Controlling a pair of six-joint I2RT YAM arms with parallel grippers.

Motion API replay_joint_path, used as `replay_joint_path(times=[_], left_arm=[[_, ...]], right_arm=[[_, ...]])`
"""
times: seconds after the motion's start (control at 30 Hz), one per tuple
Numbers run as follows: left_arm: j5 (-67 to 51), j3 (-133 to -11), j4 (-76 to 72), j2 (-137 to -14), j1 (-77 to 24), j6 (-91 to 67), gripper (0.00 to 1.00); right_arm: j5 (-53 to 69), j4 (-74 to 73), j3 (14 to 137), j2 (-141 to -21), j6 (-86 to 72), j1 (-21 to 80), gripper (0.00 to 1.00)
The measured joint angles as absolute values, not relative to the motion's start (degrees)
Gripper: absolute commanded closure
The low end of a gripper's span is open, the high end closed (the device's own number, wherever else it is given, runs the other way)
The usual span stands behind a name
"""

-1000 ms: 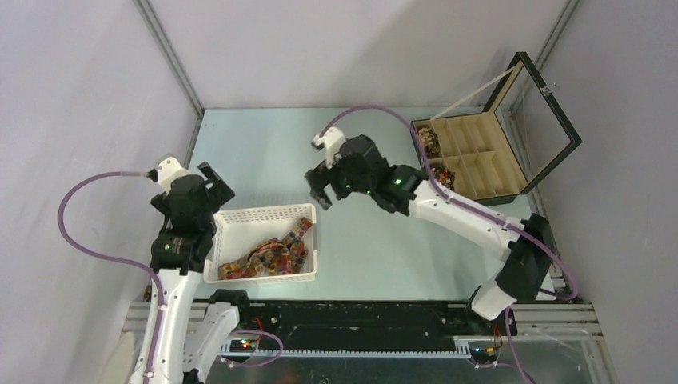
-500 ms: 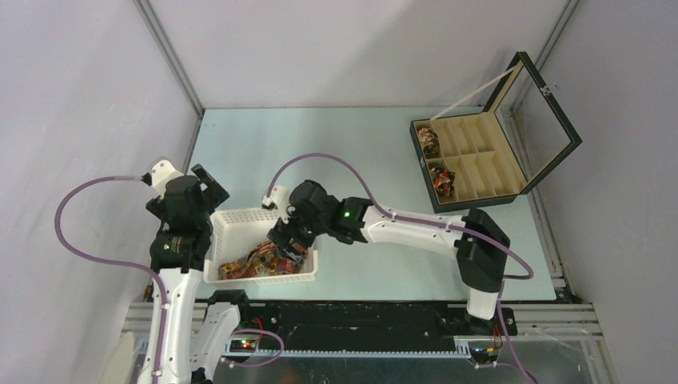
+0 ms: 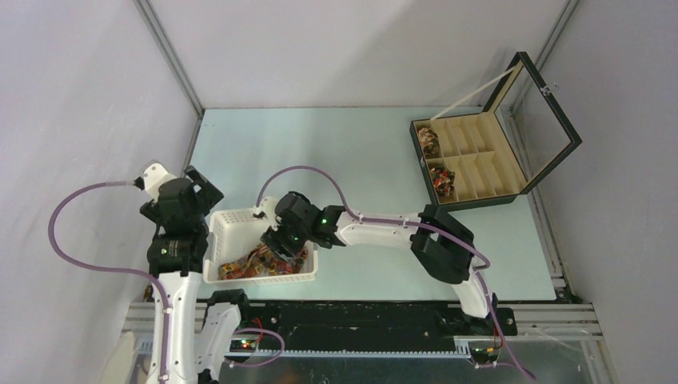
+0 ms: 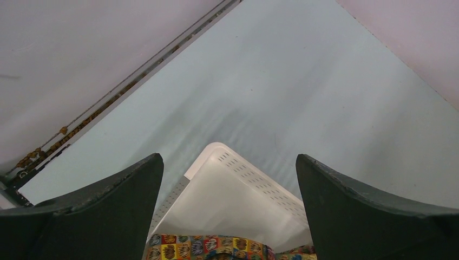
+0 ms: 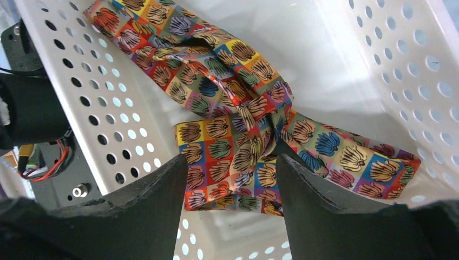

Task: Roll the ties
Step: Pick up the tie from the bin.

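Left pincer (image 4: pixel 228 158) fully open, empty, above basket (image 3: pixel 237 218) corner. Ties (image 5: pixel 233 97) heaped in basket; right pincer (image 5: pixel 231 157) partly open, astride them, grip not evident. Two rolled ties (image 3: pixel 442 178) sit in box (image 3: pixel 488 160), worktop (image 3: pixel 360 152) far right.

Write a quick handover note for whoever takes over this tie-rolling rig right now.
Left gripper: fingers wide open, empty, above the far-left corner of the white basket.
Right gripper: down in the basket, fingers apart on either side of a bunched tie; no firm grip visible.
Ties: loose heap in the basket; two rolled ties sit in the left compartments of the open black box.
Done: two ties rolled and boxed.
Remaining: lift out, roll and box the heap; its count is unclear.
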State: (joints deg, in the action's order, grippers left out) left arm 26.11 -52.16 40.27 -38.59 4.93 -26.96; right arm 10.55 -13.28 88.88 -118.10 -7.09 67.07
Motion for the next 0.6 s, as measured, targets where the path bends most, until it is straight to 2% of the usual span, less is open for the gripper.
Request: replay_joint_path(times=[0.6], left_arm=[[24.0, -51.3, 40.0, -38.6, 6.7, -27.0, 0.00]], right_arm=[[3.2, -9.6, 91.8, -124.3, -5.6, 68.1, 0.49]])
